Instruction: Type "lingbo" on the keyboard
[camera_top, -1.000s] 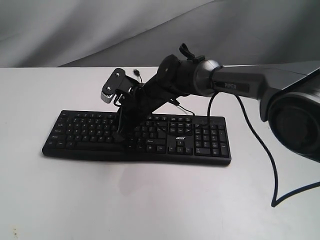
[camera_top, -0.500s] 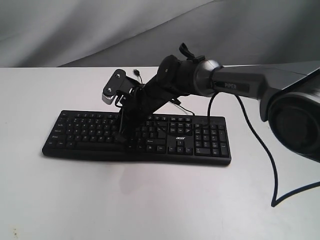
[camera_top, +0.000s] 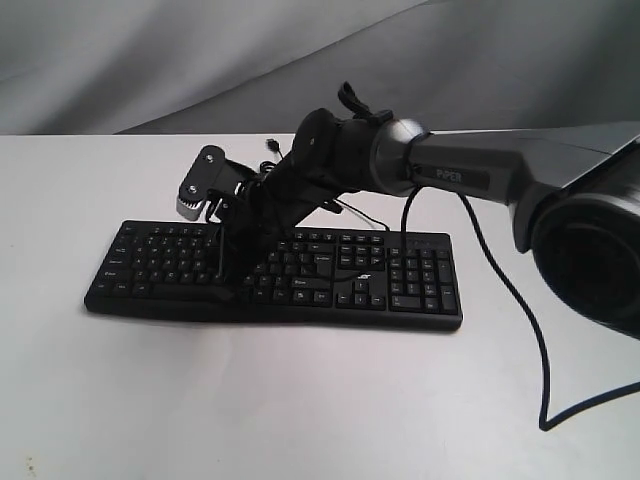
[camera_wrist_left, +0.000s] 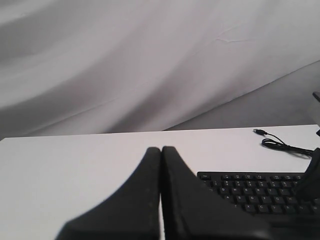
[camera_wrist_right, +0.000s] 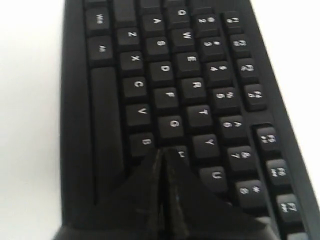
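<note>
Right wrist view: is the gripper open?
No, the right gripper is shut, with no gap showing at its tips, which sit over the keyboard.

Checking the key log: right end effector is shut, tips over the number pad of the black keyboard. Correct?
The location is wrong. The right end effector is shut, but its tips are over the letter keys of the keyboard, beside the B key and G key, as the right wrist view shows.
</note>
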